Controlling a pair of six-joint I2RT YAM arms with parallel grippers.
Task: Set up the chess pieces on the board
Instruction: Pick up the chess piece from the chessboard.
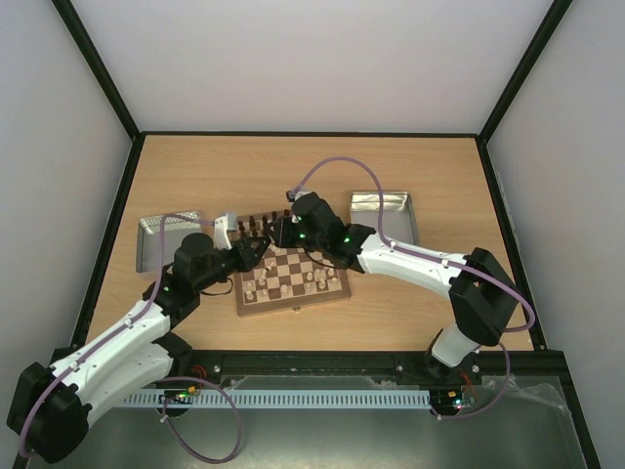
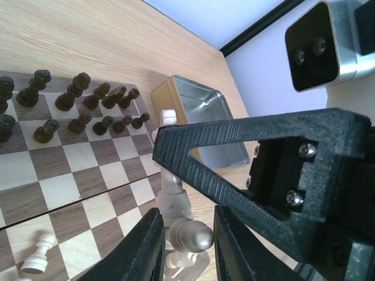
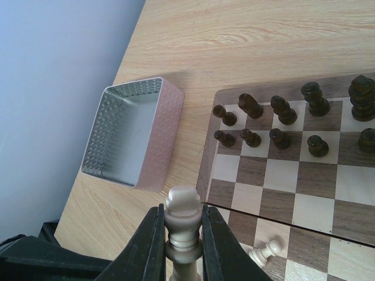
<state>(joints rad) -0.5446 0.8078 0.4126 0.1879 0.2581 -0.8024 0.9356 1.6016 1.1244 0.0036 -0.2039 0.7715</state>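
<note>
While left tin (image 1: 156,246) and right tin (image 1: 400,220) show bare metal, left pincer (image 2: 187,225) clamps pawn (image 2: 193,236), right pincer (image 3: 183,231) rook (image 3: 181,208).

**Operator:** Board condition?

**Technician:** The board (image 1: 283,262) has dark brown and cream checks and a brown rim. It lies flat under both grippers. Pale pieces (image 1: 311,283) sit scattered on the rows nearest the arm bases.

**Operator:** What is at the right gripper (image 3: 182,211)?

**Technician:** A flat-topped piece (image 3: 182,205) of light wood is upright, clamped between the fingers. A fallen pawn (image 3: 266,252) lies on its side on the board, just to the right of them in the wrist view.

**Operator:** And at the left gripper (image 2: 187,219)?

**Technician:** A rounded-head piece (image 2: 196,234), tilted, sits between the fingers and touches both.
</note>
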